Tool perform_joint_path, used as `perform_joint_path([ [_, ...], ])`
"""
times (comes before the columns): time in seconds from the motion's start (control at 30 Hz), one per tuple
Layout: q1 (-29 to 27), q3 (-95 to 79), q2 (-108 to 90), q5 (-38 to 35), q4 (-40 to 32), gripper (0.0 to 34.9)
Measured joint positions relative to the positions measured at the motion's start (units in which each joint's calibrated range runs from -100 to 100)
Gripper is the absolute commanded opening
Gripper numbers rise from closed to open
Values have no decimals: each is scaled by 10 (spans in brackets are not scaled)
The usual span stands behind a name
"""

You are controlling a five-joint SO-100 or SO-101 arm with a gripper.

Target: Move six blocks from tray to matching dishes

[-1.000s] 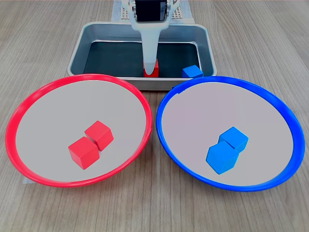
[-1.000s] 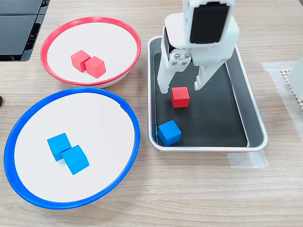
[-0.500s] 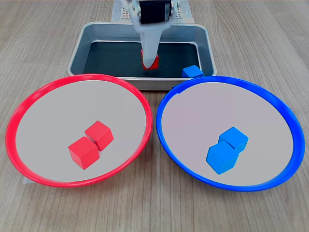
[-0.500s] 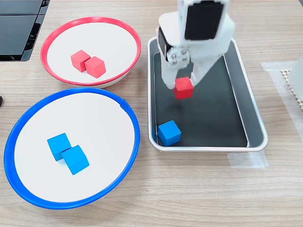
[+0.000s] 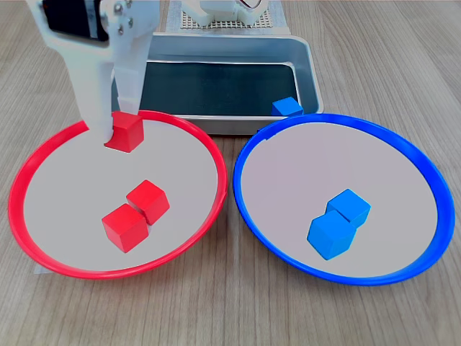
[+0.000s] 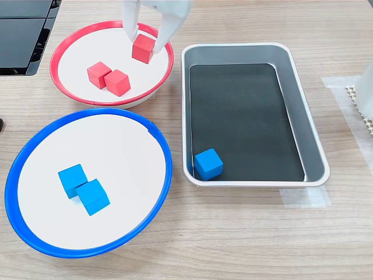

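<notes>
My gripper pinching a red cube above the red-rimmed dish

In the first exterior view my white arm comes down from about eleven o'clock, the dark motor block at the top edge, and my two white fingers point almost straight down, closed flat against opposite faces of the cube. The cube hangs between the tips, slightly tilted. In the second exterior view only my fingertips enter from twelve o'clock, spread like an inverted V and meeting on the cube; the rest of my arm is cut off by the top edge there.
</notes>
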State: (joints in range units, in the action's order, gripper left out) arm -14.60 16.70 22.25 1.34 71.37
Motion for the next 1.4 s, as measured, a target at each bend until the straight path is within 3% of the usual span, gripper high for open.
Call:
perform_joint_path([
  [0.03,-2,2,1,0,-6,211],
  [0.17,4,-15,-13,0,-12,181],
  [0.2,4,-20,-17,0,-12,131],
  [0.23,4,-30,-26,0,-12,2],
  [0.33,10,-107,-94,1,-8,2],
  [0.5,65,-288,-231,0,36,2],
  [0.63,166,-444,-341,-11,36,20],
  [0.7,209,-481,-366,-13,26,106],
  [0.87,254,-487,-351,-16,-29,149],
  [1.17,270,-439,-259,-52,-100,139],
  [1.4,291,-437,-246,-81,-111,140],
])
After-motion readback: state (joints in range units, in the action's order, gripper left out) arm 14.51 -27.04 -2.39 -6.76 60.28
